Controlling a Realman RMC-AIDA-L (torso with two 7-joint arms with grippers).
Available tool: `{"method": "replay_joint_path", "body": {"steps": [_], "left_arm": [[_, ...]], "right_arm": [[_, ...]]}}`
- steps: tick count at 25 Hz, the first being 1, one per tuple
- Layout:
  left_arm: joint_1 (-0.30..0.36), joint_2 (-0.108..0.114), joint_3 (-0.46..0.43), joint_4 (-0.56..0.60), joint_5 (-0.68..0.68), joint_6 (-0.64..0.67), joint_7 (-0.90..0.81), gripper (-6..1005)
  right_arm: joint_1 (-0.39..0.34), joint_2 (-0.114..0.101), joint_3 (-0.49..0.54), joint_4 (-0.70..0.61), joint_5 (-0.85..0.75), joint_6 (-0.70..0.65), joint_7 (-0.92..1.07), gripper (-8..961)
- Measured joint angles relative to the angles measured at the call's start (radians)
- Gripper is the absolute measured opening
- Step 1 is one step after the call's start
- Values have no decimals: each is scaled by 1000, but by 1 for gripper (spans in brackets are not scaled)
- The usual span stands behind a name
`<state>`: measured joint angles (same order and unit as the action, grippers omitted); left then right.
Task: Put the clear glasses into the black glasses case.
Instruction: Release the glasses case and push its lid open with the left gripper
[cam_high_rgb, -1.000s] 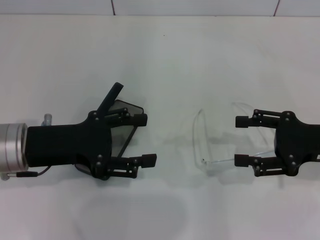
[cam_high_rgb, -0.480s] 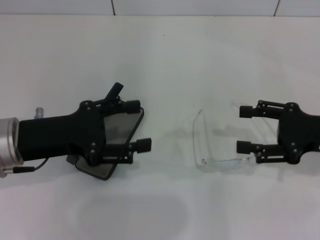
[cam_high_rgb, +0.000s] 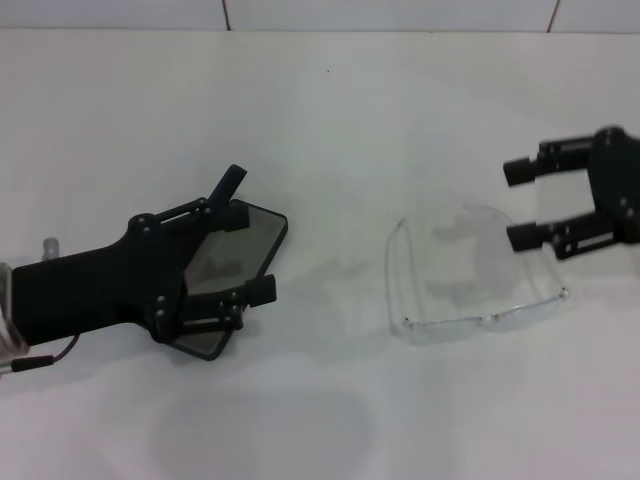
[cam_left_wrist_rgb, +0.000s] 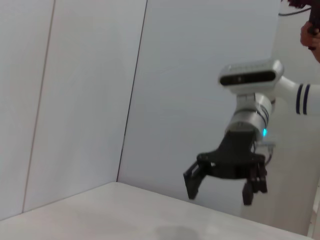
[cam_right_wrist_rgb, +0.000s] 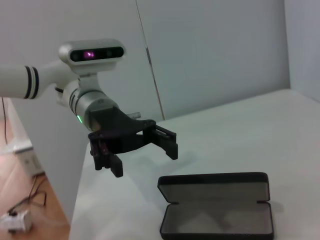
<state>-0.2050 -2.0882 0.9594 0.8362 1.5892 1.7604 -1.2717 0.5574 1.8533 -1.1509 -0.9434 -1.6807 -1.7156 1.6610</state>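
Clear glasses (cam_high_rgb: 470, 290) lie lens toward the robot, arms pointing away, right hand (cam_high_rgb: 528, 205) spread nearby.

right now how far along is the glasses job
Done: the black hinged glasses case lies open, grey lining showing. In hand: nothing; the left gripper hangs open over the case, and the right gripper is open, clear of the transparent wraparound glasses on the white table. Left: grasp the glasses, place them inside.
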Motion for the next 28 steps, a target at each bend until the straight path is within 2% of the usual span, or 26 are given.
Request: {"method": "replay_joint_path", "body": {"steps": [2,6,9,10,11,12,13,16,18,21,24,26,28], "left_arm": [[4,0,-2,0,0,0,5,877],[8,-1,-3,-1,-3,-1,7,876],[16,-1,-3,-11,-17,-1,21,876],[17,-1,-5,-19,-26,-2,30,876],[18,-1,-9,-27,-35,-2,40,876],[19,-1,-21,-40,-50,-2,45,876],[19,-1,-35,-54,-65,-3,47,876],[16,-2,-92,-105,-120,-3,41,876],[12,-1,-117,-110,-131,-14,0,876],[3,8,-131,-39,-97,-75,-198,875],[-30,24,-138,71,8,-115,-454,875],[-75,33,-141,161,125,-124,-646,875],[-119,30,-127,299,290,-124,-854,870]], "right_arm": [[35,3,40,-41,-71,-24,46,805],[80,9,52,-138,-199,-45,129,805],[128,30,59,-184,-266,-89,167,805],[130,48,68,-190,-269,-90,157,805],[130,48,68,-190,-269,-90,157,805],[114,76,103,-193,-265,-81,119,805],[114,76,103,-193,-265,-81,119,805],[61,142,203,-187,-246,-75,-14,804],[11,167,227,-177,-212,-64,-105,804],[-33,162,197,-153,-154,-38,-137,804],[-59,161,200,-131,-120,-31,-149,804],[-76,160,203,-121,-102,-29,-160,804],[-85,161,204,-116,-96,-27,-167,804]]}}
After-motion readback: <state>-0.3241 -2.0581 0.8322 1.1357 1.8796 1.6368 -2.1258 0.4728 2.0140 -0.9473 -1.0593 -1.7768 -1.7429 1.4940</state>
